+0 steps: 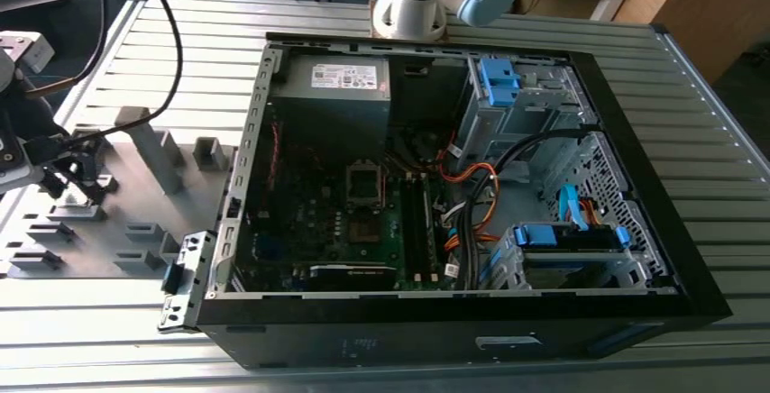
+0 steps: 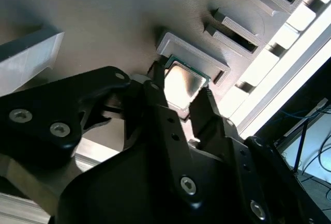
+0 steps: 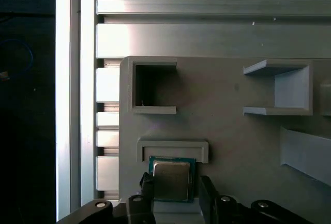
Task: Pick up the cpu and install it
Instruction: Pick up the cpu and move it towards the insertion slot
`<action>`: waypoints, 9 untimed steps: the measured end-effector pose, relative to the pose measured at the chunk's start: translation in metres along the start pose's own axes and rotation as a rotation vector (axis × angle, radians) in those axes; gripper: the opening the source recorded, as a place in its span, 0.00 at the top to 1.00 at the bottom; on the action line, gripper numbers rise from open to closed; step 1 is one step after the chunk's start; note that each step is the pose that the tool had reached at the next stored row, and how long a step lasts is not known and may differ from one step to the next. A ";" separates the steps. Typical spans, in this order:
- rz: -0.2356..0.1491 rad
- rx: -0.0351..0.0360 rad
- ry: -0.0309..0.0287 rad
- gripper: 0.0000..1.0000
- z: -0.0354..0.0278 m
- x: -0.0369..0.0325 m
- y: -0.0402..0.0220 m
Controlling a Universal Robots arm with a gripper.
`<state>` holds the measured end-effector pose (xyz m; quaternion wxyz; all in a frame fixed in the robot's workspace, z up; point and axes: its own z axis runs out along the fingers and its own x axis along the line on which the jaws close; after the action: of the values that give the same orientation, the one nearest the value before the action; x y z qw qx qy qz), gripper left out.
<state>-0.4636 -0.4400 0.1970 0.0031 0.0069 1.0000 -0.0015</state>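
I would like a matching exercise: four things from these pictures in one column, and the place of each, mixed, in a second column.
1 cpu
2 gripper
3 power supply box
4 orange cables

A in a corner of the open computer case
B lying on the grey tray
C right at the cpu, over the tray
D near the middle of the case

Pairs: 1-B, 2-C, 3-A, 4-D

A robotics workshop: slatted aluminium table point(image 1: 717, 132), opened computer case point(image 1: 361, 325), grey parts fixture point(image 1: 126, 205).
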 end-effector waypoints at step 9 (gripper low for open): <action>0.000 0.0001 0.0001 0.35 0.0035 0.0002 0.0000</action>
<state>-0.4638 -0.4400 0.1935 0.0031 0.0069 1.0000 -0.0016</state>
